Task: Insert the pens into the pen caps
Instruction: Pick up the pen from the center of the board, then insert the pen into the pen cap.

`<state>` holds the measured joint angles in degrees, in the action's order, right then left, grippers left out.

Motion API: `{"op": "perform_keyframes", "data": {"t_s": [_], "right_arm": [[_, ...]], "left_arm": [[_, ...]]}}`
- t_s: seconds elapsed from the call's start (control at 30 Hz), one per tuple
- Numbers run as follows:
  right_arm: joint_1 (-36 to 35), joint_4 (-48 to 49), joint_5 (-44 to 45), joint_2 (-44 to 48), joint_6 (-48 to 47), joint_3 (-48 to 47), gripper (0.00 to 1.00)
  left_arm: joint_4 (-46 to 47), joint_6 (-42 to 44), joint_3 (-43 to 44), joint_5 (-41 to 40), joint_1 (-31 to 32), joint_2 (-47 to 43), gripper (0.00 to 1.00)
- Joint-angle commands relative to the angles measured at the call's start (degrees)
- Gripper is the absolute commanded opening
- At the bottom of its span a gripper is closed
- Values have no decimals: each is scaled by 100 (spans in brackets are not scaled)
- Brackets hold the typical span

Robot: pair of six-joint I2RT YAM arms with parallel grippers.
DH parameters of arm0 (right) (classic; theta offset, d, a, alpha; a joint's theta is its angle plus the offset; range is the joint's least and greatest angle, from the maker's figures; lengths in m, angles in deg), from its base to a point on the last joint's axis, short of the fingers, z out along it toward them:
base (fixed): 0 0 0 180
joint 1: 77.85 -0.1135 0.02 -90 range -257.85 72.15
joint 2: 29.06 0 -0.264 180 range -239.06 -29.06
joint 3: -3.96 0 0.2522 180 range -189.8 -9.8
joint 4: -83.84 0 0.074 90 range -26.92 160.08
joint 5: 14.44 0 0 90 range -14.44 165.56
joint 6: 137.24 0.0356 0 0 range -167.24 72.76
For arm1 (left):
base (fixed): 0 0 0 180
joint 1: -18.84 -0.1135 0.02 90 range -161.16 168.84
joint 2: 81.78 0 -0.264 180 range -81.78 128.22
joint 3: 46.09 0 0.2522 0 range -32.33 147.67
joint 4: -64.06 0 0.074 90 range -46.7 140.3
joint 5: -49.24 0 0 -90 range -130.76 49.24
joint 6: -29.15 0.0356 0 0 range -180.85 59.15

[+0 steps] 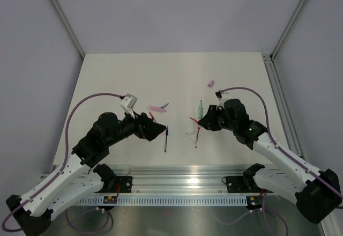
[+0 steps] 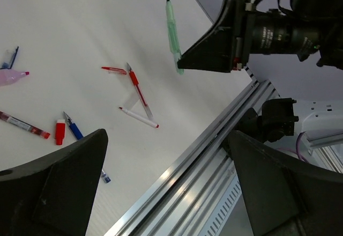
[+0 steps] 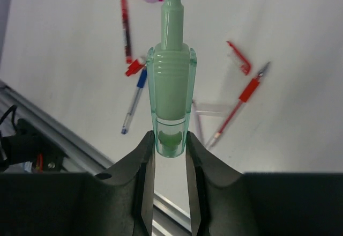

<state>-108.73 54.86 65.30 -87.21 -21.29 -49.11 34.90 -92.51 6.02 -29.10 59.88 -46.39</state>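
Note:
My right gripper (image 3: 170, 142) is shut on the back end of the thick green pen (image 3: 171, 86), whose dark tip points away from it over the table. It also shows in the top view (image 1: 200, 107) and the left wrist view (image 2: 172, 32). My left gripper (image 2: 166, 139) is wide open and empty, near the table's front edge (image 1: 159, 131). Thin red pens (image 2: 138, 88) and a blue pen (image 2: 75, 131) lie loose between the arms. A red cap (image 2: 60, 131) lies beside the blue pen, and a clipped red cap (image 3: 239, 56) lies further off. A lilac cap (image 1: 211, 82) lies at the back.
A pink pen (image 1: 156, 108) lies behind the left gripper, with another red pen (image 2: 24, 125) near it. The aluminium rail (image 2: 214, 155) runs along the table's near edge. Purple cables (image 1: 86, 99) loop from both arms.

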Motion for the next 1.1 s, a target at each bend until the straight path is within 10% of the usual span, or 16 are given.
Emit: {"op": "perform_keyframes", "data": {"t_s": [0.0,0.17,1.07], "right_arm": [[-418,415,-485,506,489,318,17],[-1104,327,-170,963,717,450,17],[-2625,204,832,586,753,20,18]], "left_arm": [[1073,-490,-178,-329,254,371,98],[1802,-517,-92,-779,782,1091,62],[3245,-315,15,-1500,1398,2639,47]]}}
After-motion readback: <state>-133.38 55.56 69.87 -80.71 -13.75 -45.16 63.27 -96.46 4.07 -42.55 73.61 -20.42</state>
